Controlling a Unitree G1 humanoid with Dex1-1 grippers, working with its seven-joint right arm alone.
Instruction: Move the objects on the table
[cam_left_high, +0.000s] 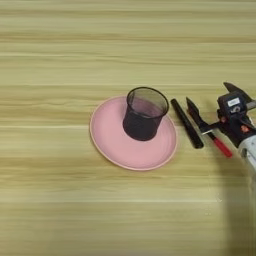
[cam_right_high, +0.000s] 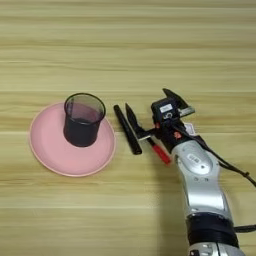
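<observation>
A pink plate (cam_right_high: 50, 150) lies flat on the light wooden desk (cam_left_high: 75, 50), whose yellowish-tan grain stripes run from side to side. A black mesh cup (cam_right_high: 83, 120) stands upright on the plate, in the part of the plate farther from the robot and toward its right rim, mouth upward, with the pink surface visible through the wire wall. Just right of the plate, on bare desk, lies a black marker: it runs diagonally from the far left toward the near right, close to the plate's right rim without touching it, and the red end (cam_left_high: 222, 147) of a separate pen shows farther from the plate, on the near side of the hand. The hand (cam_right_high: 150, 107) is to the right of the plate, beyond the marker, at the end of a silver forearm (cam_right_high: 202, 185) that enters from the bottom edge, with a dark cable (cam_right_high: 232, 167) looping off its right side. The hand is open, its two black fingers spread wide: one finger (cam_right_high: 132, 117) points forward, away from the robot, beside the black marker, the other (cam_right_high: 175, 97) stands well away from the plate, on the far side of the wrist block. No object lies between the fingers; whether the finger beside the marker touches it cannot be told.
</observation>
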